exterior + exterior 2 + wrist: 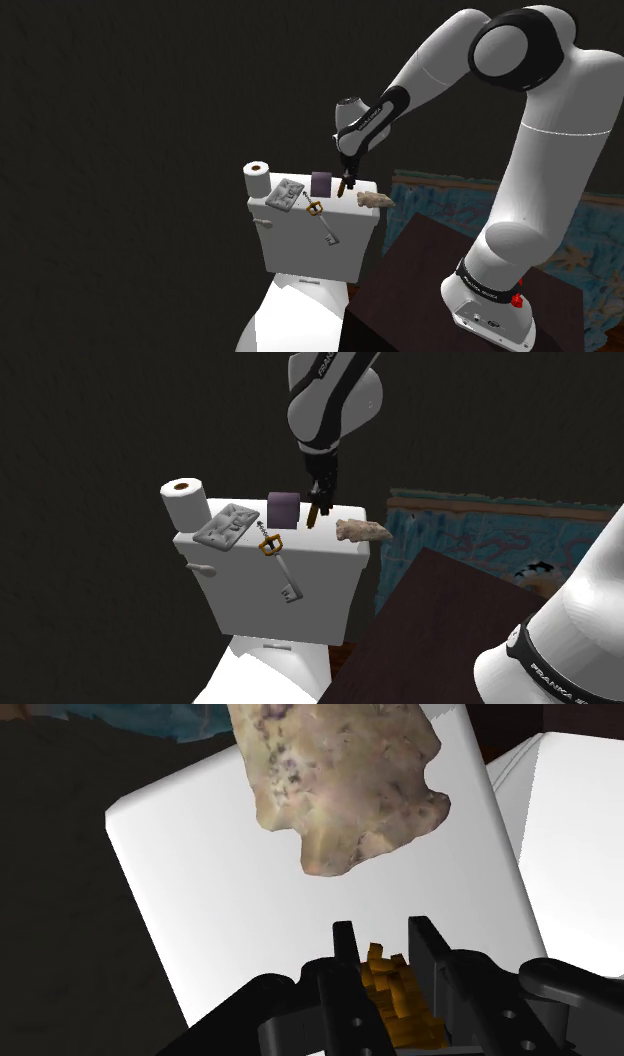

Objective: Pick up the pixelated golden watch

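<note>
The pixelated golden watch (392,994) sat clasped between the two black fingers of the claw (382,934), which had narrowed onto it, with the white toilet tank lid (220,884) beneath. A mottled stone-like lump (340,774) lay on the lid just ahead of the claw, and a purple cube (321,183) stood close beside the claw.

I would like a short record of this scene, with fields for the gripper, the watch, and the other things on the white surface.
gripper: black gripper, shut on the golden watch
watch place: between the fingers, over the white toilet tank lid
near the gripper: tan rock-like piece, purple cube
also on the lid: key with a gold grip, grey plate, paper roll
</note>
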`<action>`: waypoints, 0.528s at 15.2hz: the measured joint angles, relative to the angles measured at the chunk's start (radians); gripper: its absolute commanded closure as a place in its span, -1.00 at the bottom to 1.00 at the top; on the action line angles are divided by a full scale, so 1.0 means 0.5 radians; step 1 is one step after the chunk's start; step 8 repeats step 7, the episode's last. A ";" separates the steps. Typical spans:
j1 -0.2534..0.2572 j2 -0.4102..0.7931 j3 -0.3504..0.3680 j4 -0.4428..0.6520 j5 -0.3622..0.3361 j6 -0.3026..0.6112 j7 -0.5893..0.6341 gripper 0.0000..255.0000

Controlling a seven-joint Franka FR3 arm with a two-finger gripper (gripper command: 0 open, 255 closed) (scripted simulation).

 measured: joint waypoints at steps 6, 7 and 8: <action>0.002 -0.130 0.002 0.022 0.008 -0.152 -0.020 1.00; 0.003 -0.142 0.003 0.025 0.009 -0.167 -0.021 1.00; 0.003 -0.142 0.003 0.025 0.009 -0.167 -0.021 1.00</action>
